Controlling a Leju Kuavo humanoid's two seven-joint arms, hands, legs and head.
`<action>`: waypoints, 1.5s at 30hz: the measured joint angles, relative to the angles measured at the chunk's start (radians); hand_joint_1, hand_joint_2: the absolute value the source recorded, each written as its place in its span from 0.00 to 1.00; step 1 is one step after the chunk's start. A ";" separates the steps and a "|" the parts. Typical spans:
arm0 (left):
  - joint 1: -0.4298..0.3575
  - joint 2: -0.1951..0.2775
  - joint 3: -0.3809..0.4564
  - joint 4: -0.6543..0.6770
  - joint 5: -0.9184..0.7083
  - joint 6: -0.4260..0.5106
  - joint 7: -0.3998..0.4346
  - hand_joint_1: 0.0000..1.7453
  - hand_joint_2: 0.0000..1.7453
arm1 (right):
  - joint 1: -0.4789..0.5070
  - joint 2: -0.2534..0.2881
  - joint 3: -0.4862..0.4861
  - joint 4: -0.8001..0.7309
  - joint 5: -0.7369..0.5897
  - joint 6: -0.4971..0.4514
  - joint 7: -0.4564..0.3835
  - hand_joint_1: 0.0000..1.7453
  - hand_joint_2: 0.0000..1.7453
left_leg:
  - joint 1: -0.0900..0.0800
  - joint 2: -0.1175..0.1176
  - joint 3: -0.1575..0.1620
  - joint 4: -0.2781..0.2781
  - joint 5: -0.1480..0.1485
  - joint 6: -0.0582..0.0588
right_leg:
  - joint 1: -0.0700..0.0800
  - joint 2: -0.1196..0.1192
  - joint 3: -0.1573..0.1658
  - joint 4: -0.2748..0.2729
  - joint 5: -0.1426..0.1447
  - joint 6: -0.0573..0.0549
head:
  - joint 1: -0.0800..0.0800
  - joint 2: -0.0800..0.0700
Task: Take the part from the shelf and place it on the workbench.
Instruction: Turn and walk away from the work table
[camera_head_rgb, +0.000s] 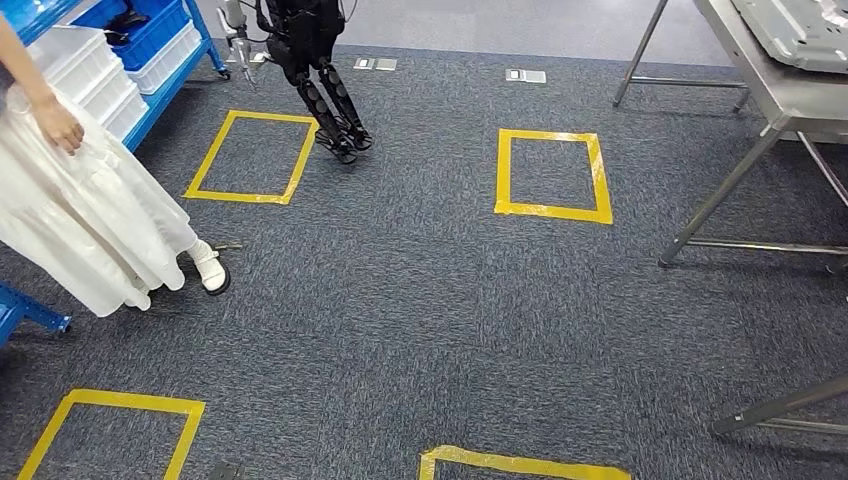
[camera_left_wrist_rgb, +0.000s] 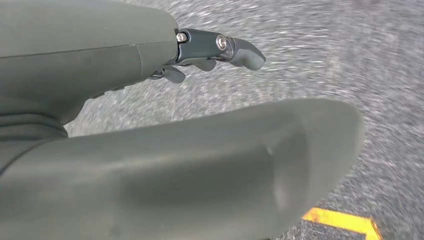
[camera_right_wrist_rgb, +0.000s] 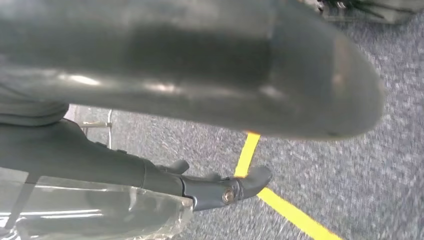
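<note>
Left wrist view: the left robot hand (camera_left_wrist_rgb: 175, 165) hangs over grey carpet (camera_left_wrist_rgb: 320, 55), thumb and fingers (camera_left_wrist_rgb: 235, 47) wide apart, with nothing between them. A corner of yellow tape (camera_left_wrist_rgb: 340, 220) lies beneath.

In the right wrist view, the right robot hand (camera_right_wrist_rgb: 175, 75) also shows carpet between thumb and fingers (camera_right_wrist_rgb: 220, 190). A glossy pale thing (camera_right_wrist_rgb: 100, 210) lies against the far side of those fingers; I cannot tell whether it is held.

In the head view, tape squares (camera_head_rgb: 110, 405) mark the near carpet. A person (camera_head_rgb: 90, 220) in a white skirt stands at the left. Farther off at the right is the metal tabletop (camera_head_rgb: 790, 100), where a grey moulded part (camera_head_rgb: 800, 30) lies. At the far left a blue shelf (camera_head_rgb: 170, 80) carries white bins (camera_head_rgb: 90, 70), and a second robot (camera_head_rgb: 320, 60) stands just beside it.
</note>
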 joint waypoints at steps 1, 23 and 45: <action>0.002 -0.001 0.002 0.000 0.000 0.002 0.002 0.00 0.00 | 0.000 0.000 0.000 0.000 0.002 0.003 0.005 0.00 0.00 | 0.003 -0.014 0.000 0.003 -0.001 -0.005 | -0.006 0.004 0.020 -0.053 0.029 0.014 | 0.000 0.000; 0.011 0.018 0.005 0.000 -0.034 -0.040 -0.005 0.00 0.00 | -0.009 0.011 0.009 -0.001 0.037 -0.005 -0.018 0.00 0.00 | -0.013 0.100 -0.017 0.035 -0.025 -0.011 | 0.020 -0.111 0.142 -0.258 0.085 -0.021 | -0.011 0.000; 0.014 0.027 0.007 0.000 -0.054 -0.059 -0.019 0.00 0.00 | 0.003 0.019 0.018 -0.002 0.056 0.024 0.020 0.00 0.00 | 0.019 0.055 -0.151 0.330 -0.156 -0.062 | 0.004 -0.037 0.104 -0.241 0.111 -0.033 | -0.009 0.000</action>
